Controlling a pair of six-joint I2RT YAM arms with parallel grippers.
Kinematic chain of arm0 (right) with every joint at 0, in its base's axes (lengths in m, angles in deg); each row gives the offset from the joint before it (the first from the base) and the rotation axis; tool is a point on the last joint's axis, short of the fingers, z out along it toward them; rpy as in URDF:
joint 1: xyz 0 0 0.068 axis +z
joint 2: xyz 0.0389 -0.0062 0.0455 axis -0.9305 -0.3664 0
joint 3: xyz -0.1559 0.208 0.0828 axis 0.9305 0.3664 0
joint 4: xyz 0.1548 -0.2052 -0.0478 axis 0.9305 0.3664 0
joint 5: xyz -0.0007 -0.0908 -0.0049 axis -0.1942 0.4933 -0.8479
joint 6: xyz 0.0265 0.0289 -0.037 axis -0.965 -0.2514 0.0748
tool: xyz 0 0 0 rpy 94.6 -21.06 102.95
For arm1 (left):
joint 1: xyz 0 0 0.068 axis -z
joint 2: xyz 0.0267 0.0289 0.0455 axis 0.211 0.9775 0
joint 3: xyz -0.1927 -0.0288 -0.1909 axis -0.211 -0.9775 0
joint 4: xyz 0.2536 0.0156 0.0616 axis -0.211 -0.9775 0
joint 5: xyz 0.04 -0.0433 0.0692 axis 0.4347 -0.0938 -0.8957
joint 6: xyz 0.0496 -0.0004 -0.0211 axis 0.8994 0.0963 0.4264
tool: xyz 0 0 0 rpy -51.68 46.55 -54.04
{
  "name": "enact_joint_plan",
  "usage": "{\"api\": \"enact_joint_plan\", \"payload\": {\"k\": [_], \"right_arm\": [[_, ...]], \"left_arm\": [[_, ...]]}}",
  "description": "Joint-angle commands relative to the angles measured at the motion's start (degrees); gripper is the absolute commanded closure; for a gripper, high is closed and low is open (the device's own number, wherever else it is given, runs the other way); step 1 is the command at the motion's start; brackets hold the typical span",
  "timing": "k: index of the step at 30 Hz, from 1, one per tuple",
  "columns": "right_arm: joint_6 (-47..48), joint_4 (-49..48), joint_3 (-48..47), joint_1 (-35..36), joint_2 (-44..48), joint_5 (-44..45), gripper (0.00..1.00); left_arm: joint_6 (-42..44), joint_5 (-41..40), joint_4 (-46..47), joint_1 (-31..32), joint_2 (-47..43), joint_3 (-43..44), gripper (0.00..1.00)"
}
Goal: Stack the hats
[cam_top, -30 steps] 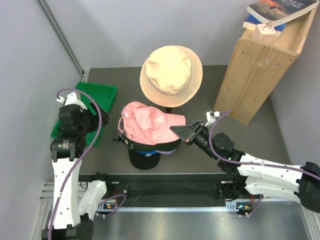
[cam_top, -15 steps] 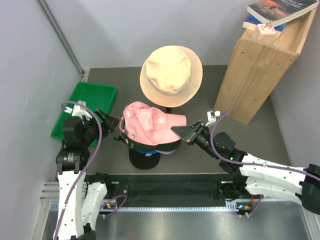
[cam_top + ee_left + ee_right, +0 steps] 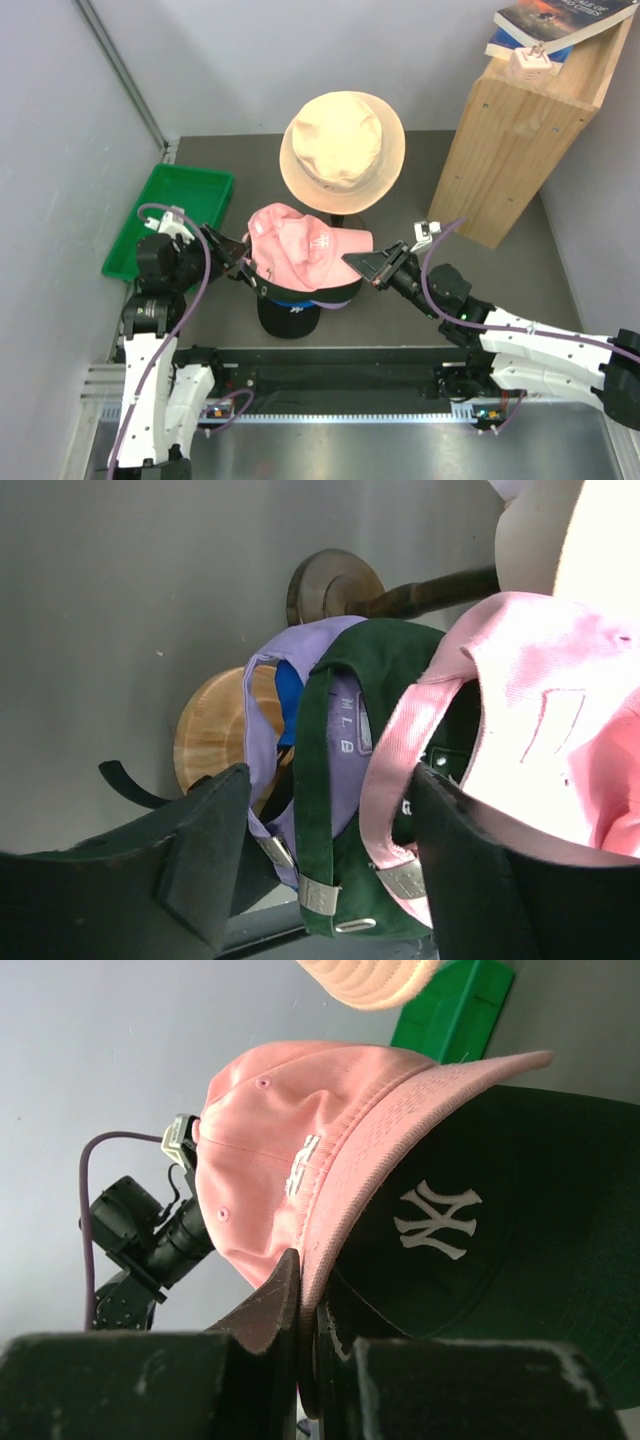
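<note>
- Although walls close it in at left and rear, table [image 3: 520, 270] has bare floor to the right of the hat stack [image 3: 295, 300] and towards the near rail. The easiest room for travel lies there.
- Wooden box [image 3: 520, 130]: upright at right rear with books on top, well apart from the stack. It likely limits the right arm's outward swing.
- Bucket hat [image 3: 342, 150]: cream, on its own stand just behind the stack. Its brim sits near the stack's top, so there is little room rearward.
- Green tray [image 3: 185, 195]: at the left edge. The left arm, over it a second ago, has swung off it towards the stack.
- Hat stack, contents: centre of table, on a wooden head form [image 3: 205, 735]. Lavender cap [image 3: 262, 730], dark cap [image 3: 335, 780] and pink cap [image 3: 300, 245] are nested with pink outermost. The rear straps fan out unevenly.
- Right gripper [image 3: 362, 265]: unmoved. Its jaws are pinched on the pink cap's brim edge, above the dark brim.
- Left gripper [image 3: 235, 258]: newly arrived at the stack's rear. Its jaws are wide apart and hold nothing, with the straps between them.
- Judgement: the pink cap is on but loosely seated, and the left gripper appears placed to settle the rear while the right steadies the brim.
</note>
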Motion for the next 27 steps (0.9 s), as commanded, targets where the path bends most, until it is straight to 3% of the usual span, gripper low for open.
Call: {"api": "enact_joint_plan", "payload": {"k": [1,4,5,8,10,14,16,19,22,25,27], "right_arm": [[1.74,4.3,-0.82,-0.74,-1.05,-1.27,1.0],[1.48,5.53,-0.82,-0.83,-0.53,-1.36,0.94],[1.39,5.8,-0.64,-0.83,-0.18,-1.27,0.89],[1.21,7.29,-0.29,-0.83,0.97,-0.57,0.75],[1.21,7.73,0.15,-1.01,1.58,-0.48,0.72],[0.86,7.73,0.68,-1.36,1.85,-0.04,0.54],[0.95,7.47,0.59,-1.62,1.76,0.14,0.5],[1.21,6.59,0.5,-1.62,1.5,0.22,0.51],[1.39,5.45,0.59,-1.71,1.41,0.22,0.59],[0.86,5.45,0.68,-1.71,1.06,0.22,0.71],[0.25,5.71,0.68,-1.71,0.88,0.14,0.87]], "left_arm": [[0.16,0.34,4.72,-0.12,0.44,-1.77,0.4],[-0.02,-1.85,5.08,-0.03,0.79,-3.35,0.6],[-0.02,-2.21,4.73,-0.03,0.88,-3.45,0.74],[0.51,-1.95,4.72,0.06,1.23,-3.97,0.92],[0.77,-1.77,4.72,-0.03,1.32,-4.24,0.99],[2.17,-1.33,4.37,-0.12,1.49,-4.33,1.0],[2.88,-0.89,3.76,-0.12,1.85,-4.24,1.0],[4.11,-0.63,2.36,-0.03,2.64,-3.98,1.0],[5.34,-0.8,0.78,-0.12,3.25,-3.28,1.0],[6.66,-2.2,-1.07,-0.12,3.69,-2.14,1.0],[7.62,-3.35,-3.97,-0.12,4.31,-1.25,1.0]]}}
